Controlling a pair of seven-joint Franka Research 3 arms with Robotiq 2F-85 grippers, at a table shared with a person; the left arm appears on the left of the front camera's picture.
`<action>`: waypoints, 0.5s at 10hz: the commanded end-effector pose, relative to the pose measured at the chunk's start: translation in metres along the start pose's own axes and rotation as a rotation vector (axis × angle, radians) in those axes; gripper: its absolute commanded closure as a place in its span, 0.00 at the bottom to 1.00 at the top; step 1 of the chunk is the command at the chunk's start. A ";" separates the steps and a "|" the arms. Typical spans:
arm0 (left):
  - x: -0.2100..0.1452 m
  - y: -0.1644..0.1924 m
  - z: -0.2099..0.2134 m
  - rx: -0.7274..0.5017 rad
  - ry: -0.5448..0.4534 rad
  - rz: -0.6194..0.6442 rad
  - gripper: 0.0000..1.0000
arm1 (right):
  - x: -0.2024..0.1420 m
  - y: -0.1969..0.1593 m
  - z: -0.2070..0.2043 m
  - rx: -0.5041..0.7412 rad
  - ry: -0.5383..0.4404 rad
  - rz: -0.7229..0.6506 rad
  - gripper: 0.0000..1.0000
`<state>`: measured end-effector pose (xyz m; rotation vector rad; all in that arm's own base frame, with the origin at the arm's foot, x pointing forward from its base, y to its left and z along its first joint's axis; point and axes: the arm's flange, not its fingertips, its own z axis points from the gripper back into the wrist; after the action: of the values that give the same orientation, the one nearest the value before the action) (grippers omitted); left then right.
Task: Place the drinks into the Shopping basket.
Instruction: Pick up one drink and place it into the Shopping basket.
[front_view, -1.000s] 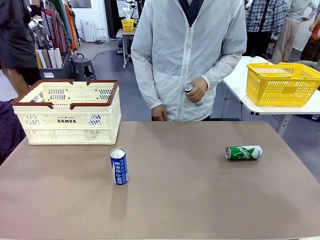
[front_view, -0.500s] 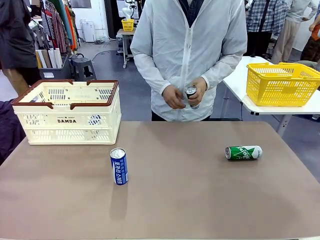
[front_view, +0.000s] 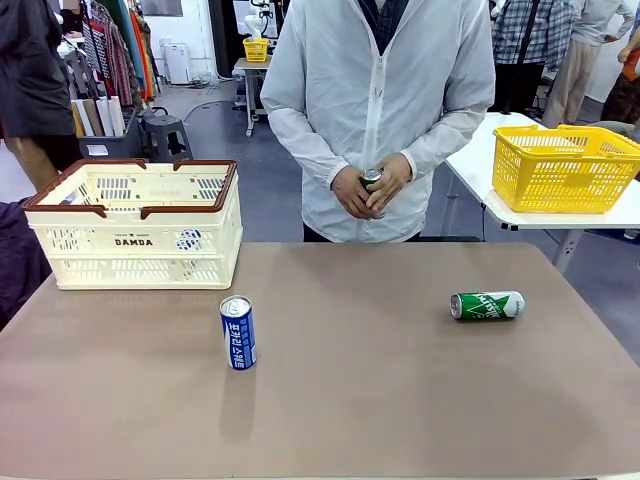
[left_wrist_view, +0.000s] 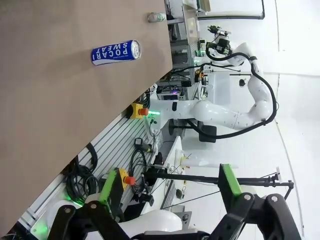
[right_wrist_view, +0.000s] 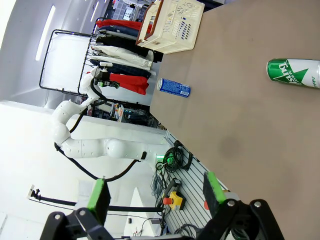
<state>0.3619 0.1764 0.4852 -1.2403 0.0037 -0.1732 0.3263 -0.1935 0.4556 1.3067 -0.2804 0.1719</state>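
Note:
A blue can (front_view: 238, 333) stands upright on the table (front_view: 350, 400), left of the middle; the left wrist view shows the blue can (left_wrist_view: 116, 52) far from the open left gripper (left_wrist_view: 167, 189). A green can (front_view: 487, 305) lies on its side at the right; the green can (right_wrist_view: 294, 72) is at the right wrist view's edge, well away from the open right gripper (right_wrist_view: 155, 195). The person's hands (front_view: 366, 189) hold a third can (front_view: 372, 180) at the far edge. The cream Shopping basket (front_view: 137, 234) with its brown rim sits at the far left, and the Shopping basket (right_wrist_view: 173, 25) appears at the top of the right wrist view.
A yellow mesh basket (front_view: 562, 167) stands on a white side table (front_view: 470, 165) at the far right. The person in a pale jacket (front_view: 380, 100) stands across the table. Other people and clothes racks are farther back.
The person's second hand came up and both hands now clasp the can, a little lower and closer to the body. The cans on the table and the basket have not moved.

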 end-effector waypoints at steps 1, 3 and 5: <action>-0.002 -0.001 0.000 0.004 0.010 0.008 0.00 | -0.002 0.003 0.003 -0.003 0.016 0.018 0.00; 0.000 0.000 0.000 0.000 0.001 0.001 0.00 | -0.002 0.003 0.003 -0.003 0.016 0.018 0.00; 0.046 -0.085 -0.065 0.272 0.058 0.059 0.00 | -0.002 0.003 0.003 -0.003 0.016 0.018 0.00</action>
<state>0.3802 0.1344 0.5174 -1.1104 0.0165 -0.1506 0.3264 -0.1934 0.4558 1.3064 -0.2802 0.1724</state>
